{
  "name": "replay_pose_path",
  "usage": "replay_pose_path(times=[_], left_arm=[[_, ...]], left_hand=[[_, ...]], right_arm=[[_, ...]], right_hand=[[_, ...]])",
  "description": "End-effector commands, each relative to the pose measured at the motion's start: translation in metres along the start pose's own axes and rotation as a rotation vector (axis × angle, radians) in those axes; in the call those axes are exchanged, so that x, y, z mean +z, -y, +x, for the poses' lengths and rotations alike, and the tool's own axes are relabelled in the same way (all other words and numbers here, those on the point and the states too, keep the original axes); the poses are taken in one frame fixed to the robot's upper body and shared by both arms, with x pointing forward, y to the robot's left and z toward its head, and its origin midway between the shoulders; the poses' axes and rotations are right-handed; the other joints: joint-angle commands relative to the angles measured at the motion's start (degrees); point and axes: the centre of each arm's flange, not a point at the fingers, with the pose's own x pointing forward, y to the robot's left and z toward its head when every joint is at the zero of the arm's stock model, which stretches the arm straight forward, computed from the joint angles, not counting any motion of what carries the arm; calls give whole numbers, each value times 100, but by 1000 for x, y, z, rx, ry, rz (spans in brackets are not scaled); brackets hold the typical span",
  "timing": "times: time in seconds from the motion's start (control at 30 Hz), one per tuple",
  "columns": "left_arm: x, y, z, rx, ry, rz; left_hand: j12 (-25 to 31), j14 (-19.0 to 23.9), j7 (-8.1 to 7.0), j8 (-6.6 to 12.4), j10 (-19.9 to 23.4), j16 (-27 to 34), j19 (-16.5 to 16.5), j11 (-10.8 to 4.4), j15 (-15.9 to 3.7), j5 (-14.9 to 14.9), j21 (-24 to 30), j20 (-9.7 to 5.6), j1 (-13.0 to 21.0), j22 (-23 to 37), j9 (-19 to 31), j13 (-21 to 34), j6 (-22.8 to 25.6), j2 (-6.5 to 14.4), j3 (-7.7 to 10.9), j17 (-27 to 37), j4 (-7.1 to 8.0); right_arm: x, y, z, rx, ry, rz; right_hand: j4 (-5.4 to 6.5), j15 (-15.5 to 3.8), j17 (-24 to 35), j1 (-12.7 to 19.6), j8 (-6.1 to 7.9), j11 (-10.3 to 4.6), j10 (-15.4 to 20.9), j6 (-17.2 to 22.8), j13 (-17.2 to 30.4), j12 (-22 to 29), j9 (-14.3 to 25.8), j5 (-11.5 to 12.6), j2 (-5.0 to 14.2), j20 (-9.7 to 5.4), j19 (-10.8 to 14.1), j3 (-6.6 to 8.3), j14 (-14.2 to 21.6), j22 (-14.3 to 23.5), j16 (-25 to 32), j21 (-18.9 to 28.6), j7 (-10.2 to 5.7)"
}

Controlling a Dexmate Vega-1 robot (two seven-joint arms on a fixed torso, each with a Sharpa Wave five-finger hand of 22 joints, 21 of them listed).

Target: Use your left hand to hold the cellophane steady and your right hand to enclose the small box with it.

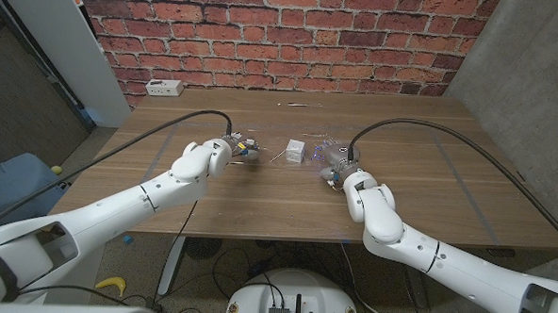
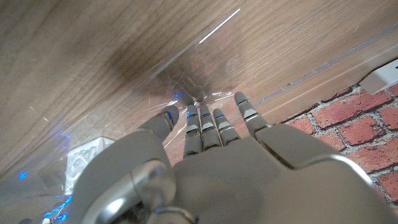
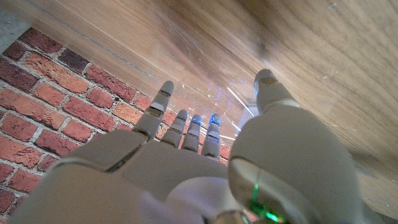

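Step in hand: we judge that we are at the start of the wrap, with the small box [image 1: 295, 151] not yet covered and the cellophane [image 2: 186, 81] spread on the surface [image 1: 403, 124] around it.
Small box: it sits at mid-surface between our two hands, white, standing on the film; from the left hand [image 1: 234, 150] it lies at about 3 o'clock, from the right hand [image 1: 332, 164] at about 10 o'clock.
Cellophane: clear and glinting, it shows mostly as bright creases; its edges are hard to trace in the head view.
Left hand state: its fingers [image 2: 205, 124] reach down onto the film and seem to press it to the wood; we cannot tell whether anything is pinched.
Right hand state: fingers [image 3: 186, 127] apart and stretched toward the film beside the box; it looks released, holding nothing we can make out.
How to do it well: we keep the left hand pressing steadily so the sheet does not slide, then take a loose edge with the right hand and carry it over the box toward 9 o'clock, low and slow, since film this thin springs back and drags a light box.
Arm pose: both arms come in from the near corners, elbows out, wrists angled inward toward the box.
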Motion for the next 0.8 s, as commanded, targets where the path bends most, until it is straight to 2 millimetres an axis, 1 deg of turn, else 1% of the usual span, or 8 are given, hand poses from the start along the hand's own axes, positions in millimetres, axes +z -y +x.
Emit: replay_pose_path(times=[0.03,0.2,0.3,0.33,0.43,0.53,0.67,0.8], left_arm=[[-5,-1,2,-2,1,-11],[-7,-1,2,-8,-1,-18],[-8,-1,3,-12,1,-20],[-8,-1,4,-13,2,-21],[-8,-1,5,-15,4,-24],[-9,-2,5,-16,9,-29],[-8,-3,6,-17,14,-35],[-9,-2,7,-23,14,-36]], left_hand=[[31,-23,-2,27,9,31,-7,-16,1,-13,-19,31,-24,19,12,20,-32,-61,-7,-1,44],[36,-22,1,32,7,32,2,-9,-3,-14,-20,36,-29,20,11,19,-33,-58,-14,-7,47],[39,-22,1,36,1,33,13,-14,-4,-15,-19,40,-33,20,11,19,-36,-55,-18,-13,49],[41,-21,4,37,3,34,17,-8,-5,-15,-19,41,-33,21,11,18,-36,-54,-19,-15,49],[41,-20,3,40,-6,35,20,-12,-7,-14,-21,40,-34,21,10,18,-36,-52,-21,-19,49],[46,-18,7,41,-3,36,22,-5,-3,-14,-23,43,-35,21,10,17,-38,-49,-22,-22,50],[50,-18,7,44,-2,37,25,-13,-4,-12,-25,36,-35,22,10,17,-40,-41,-20,-25,53],[57,-17,11,53,-1,38,28,3,-5,-11,-30,32,-36,22,9,16,-29,-37,-21,-30,57]], right_arm=[[-1,-12,20,26,-28,-68],[-2,-18,28,56,-39,-112],[-2,-22,33,68,-39,-111],[-2,-22,34,62,-43,-114],[-1,-25,38,42,-44,-129],[-1,-28,41,25,-43,-148],[0,-30,46,19,-33,-153],[0,-32,48,-29,-1,-135]], right_hand=[[22,-147,0,121,65,-31,141,100,-6,74,7,59,10,-50,85,74,168,5,72,27,-39],[5,-209,-18,245,90,-61,219,173,-14,102,5,89,28,-65,150,132,277,3,113,41,-44],[-20,-268,-43,397,133,-118,371,304,-21,150,3,116,-12,-91,216,178,371,1,138,51,-48],[16,-316,-44,449,160,-123,501,410,-25,186,1,133,5,-122,309,209,502,3,185,76,-59],[84,-508,-29,563,281,-212,1073,908,-32,332,-5,154,116,-264,660,271,1026,14,374,175,-143],[52,-669,-10,743,394,-280,1456,1413,-38,401,-13,163,152,-392,943,326,1419,30,504,264,-200],[70,-967,123,1015,542,-377,2173,2221,-38,542,-23,85,285,-518,1222,253,2051,57,836,366,-268],[105,-1060,309,1175,654,-415,2847,2943,-32,676,-29,-41,440,-561,1352,117,2540,78,1171,434,-340]])
